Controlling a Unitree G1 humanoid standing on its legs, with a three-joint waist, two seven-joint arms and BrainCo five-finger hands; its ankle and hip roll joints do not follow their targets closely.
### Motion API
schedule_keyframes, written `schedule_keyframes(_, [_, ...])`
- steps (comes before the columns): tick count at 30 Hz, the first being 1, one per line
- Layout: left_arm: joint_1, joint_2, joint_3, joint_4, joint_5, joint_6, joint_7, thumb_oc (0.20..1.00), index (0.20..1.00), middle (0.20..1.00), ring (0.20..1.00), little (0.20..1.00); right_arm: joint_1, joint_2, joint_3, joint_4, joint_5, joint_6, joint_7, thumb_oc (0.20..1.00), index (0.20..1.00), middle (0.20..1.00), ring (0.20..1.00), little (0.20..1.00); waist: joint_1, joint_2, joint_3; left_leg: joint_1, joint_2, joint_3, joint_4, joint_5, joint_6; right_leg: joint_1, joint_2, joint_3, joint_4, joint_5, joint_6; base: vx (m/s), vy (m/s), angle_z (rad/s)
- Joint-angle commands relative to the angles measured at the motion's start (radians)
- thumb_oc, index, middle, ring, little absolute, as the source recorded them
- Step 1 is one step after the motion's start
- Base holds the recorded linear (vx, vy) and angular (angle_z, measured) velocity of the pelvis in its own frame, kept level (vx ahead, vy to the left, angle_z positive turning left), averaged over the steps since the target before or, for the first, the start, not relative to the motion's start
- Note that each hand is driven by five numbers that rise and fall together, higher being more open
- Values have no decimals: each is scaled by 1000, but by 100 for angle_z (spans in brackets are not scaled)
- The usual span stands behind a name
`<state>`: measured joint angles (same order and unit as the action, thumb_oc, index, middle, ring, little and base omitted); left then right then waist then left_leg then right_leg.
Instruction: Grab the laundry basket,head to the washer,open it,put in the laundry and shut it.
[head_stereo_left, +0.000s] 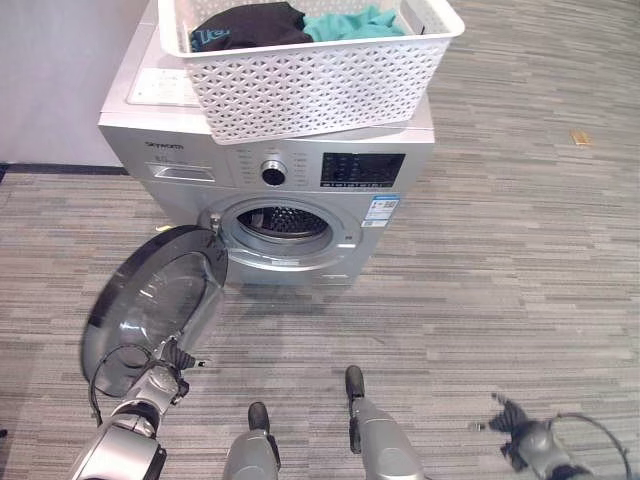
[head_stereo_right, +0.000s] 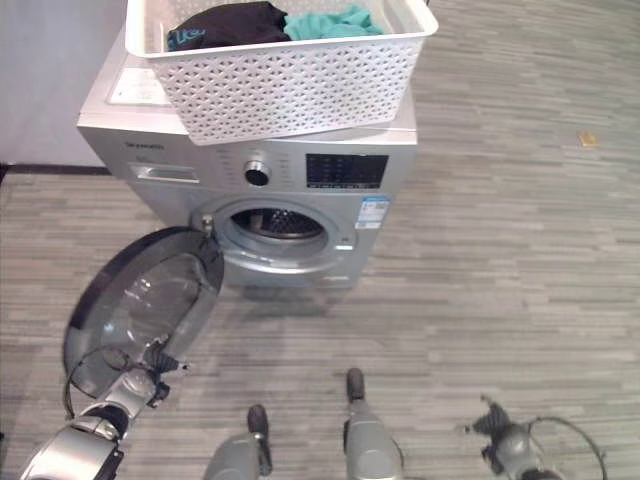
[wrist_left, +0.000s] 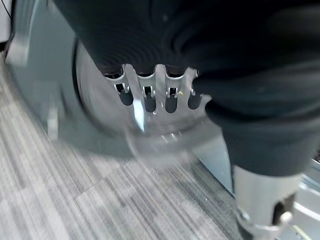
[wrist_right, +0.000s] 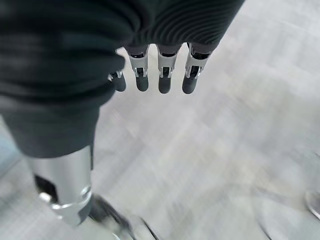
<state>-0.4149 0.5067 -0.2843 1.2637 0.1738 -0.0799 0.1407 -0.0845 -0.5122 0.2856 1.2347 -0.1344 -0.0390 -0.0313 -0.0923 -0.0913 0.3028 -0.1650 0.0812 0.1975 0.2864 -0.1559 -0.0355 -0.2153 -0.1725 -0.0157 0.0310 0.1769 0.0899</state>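
**Washer open, basket on top**

The laundry basket (head_stereo_left: 310, 75) sits on top of the washer (head_stereo_left: 270, 190), holding dark and teal laundry (head_stereo_left: 290, 25). The washer's door (head_stereo_left: 150, 300) hangs open to its left. The left robot hand (head_stereo_left: 165, 375) moves near the door's lower edge, fingers straight. The right robot hand (head_stereo_left: 520, 435) hangs over the floor, well right of the washer, fingers relaxed, empty.

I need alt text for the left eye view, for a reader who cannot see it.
A silver washing machine stands with its round door swung open, a white laundry basket of dark and teal clothes on top. The left hand is at the door's lower edge; the right hand hangs over the floor.
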Motion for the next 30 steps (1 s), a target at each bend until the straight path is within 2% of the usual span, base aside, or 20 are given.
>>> schedule_keyframes(1, [27,67,23,9,-2,24,4,1000,1000,1000,1000,1000,-38,-3,20,-58,-23,0,28,1000,1000,1000,1000,1000,29,-9,7,-85,37,3,114,-17,-9,55,-41,10,89,-160,127,34,151,-40])
schedule_keyframes(3, [36,77,40,19,10,26,8,1000,1000,1000,1000,1000,-24,13,33,-82,-26,-4,44,1000,1000,1000,1000,1000,30,-20,9,-83,31,21,115,-24,-2,51,-53,7,73,-135,137,29,143,-41])
schedule_keyframes(4, [58,83,57,16,7,28,3,1000,1000,1000,1000,1000,-16,27,51,-108,-29,-9,59,1000,1000,1000,1000,1000,40,-35,9,-70,41,50,110,-28,-2,44,-61,-31,60,-101,144,20,71,-44])
schedule_keyframes(5, [87,86,69,11,14,28,0,1000,1000,1000,1000,1000,-28,40,68,-116,-36,-10,64,1000,1000,1000,1000,1000,68,-48,13,-33,60,98,90,-31,-6,42,-78,-144,53,-54,140,23,73,-63])
schedule_keyframes(6, [87,86,69,11,14,28,0,1000,1000,1000,1000,1000,-28,40,68,-116,-36,-10,64,1000,1000,1000,1000,1000,68,-48,13,-33,60,98,90,-31,-6,42,-78,-144,53,-54,140,28,11,-85])
schedule_keyframes(7, [117,85,80,-9,25,29,0,1000,1000,1000,1000,1000,-32,41,80,-141,-47,-12,68,1000,1000,1000,1000,1000,87,-51,10,-20,69,111,77,-22,-9,44,-94,-256,57,-42,137,23,-18,-89])
schedule_keyframes(9, [118,70,79,-19,20,25,0,1000,1000,1000,1000,1000,-38,43,80,-151,-42,-15,66,1000,1000,1000,1000,1000,81,-41,6,-26,61,92,84,-17,-7,43,-81,-197,61,-57,136,31,10,-33])
schedule_keyframes(12, [142,49,97,-35,-10,15,8,1000,1000,1000,1000,1000,-48,43,82,-159,-42,-18,56,1000,1000,1000,1000,1000,96,-35,-25,0,51,93,74,-17,-17,82,-80,-195,26,-84,123,50,-1,15])
schedule_keyframes(16, [181,5,98,-84,-40,-3,8,1000,1000,1000,1000,1000,-48,53,74,-160,-39,-16,50,1000,1000,1000,1000,1000,106,-26,-70,25,42,71,38,4,-24,119,-84,-219,19,-104,113,60,-89,8])
schedule_keyframes(23, [221,-74,86,-88,-60,-12,2,1000,1000,1000,1000,1000,-38,87,55,-91,-26,-11,33,1000,1000,1000,1000,1000,114,-3,-112,68,33,36,-43,41,-32,162,-82,-252,2,-115,107,40,-58,18])
schedule_keyframes(27, [270,-152,85,-66,-95,-16,-17,1000,1000,1000,1000,1000,-8,97,-26,-49,53,-9,3,1000,1000,1000,1000,1000,114,16,-161,101,25,-1,-140,82,-35,190,-73,-283,-13,-119,104,87,-40,23])
schedule_keyframes(30, [311,-178,104,16,-94,-1,-37,1000,1000,1000,1000,1000,17,62,-99,-60,129,-18,1,1000,1000,1000,1000,1000,110,9,-190,136,26,-16,-243,127,-44,206,-62,-314,-36,-106,109,88,-42,38])
